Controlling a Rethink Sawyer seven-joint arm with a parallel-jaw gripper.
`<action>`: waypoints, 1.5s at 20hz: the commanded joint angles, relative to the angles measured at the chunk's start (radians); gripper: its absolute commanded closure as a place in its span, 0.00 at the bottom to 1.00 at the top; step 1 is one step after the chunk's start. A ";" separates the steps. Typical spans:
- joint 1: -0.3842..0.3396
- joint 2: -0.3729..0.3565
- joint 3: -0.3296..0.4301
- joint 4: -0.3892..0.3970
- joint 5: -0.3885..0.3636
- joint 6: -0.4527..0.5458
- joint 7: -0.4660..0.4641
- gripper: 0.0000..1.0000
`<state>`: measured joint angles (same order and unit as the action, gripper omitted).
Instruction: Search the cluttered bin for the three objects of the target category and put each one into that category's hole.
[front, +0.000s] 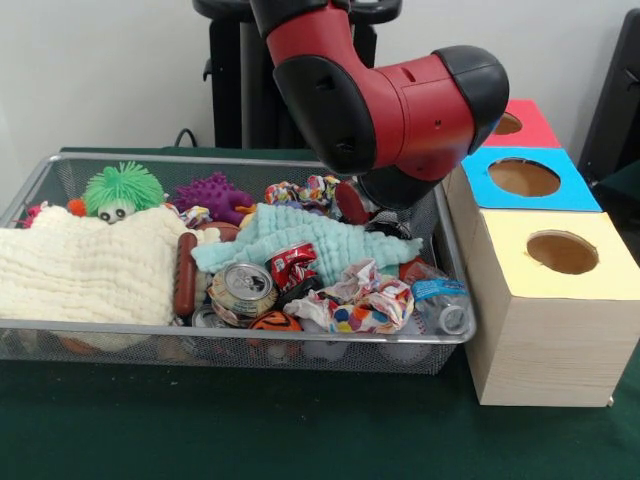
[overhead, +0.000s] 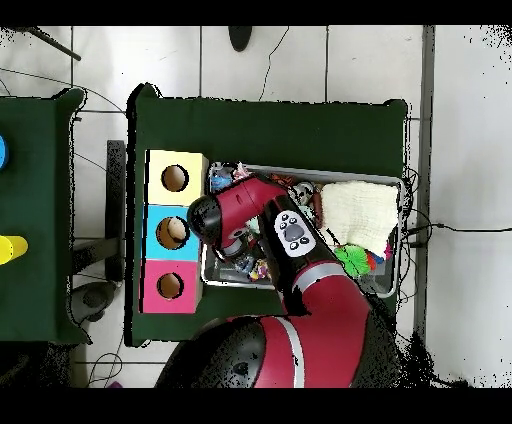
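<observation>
i read cans as likely target: crushed silver can (front: 243, 288) front-centre in mesh bin (front: 455, 335), red can (front: 294, 264) just behind. light, thin, slippery; pinch across crumpled body. mint cloth (front: 300, 236), wadded wrappers (front: 362, 303) crowd it. arm (front: 395, 100) hides gripper, can't tell state. box holes (front: 562, 252) right.

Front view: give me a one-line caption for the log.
Red arm reaches over a mesh bin of cloths, cans and toys, beside a box with yellow, blue and red holes.
</observation>
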<state>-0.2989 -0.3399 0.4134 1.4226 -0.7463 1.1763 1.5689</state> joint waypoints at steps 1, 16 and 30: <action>0.014 0.063 -0.003 -0.073 -0.068 0.042 -0.199 0.00; 0.006 -0.014 0.038 -0.015 -0.024 -0.108 -0.093 0.00; 0.007 -0.037 0.064 0.004 0.029 -0.214 -0.078 0.00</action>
<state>-0.2787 -0.3731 0.4141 1.4142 -0.7363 1.0207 1.5689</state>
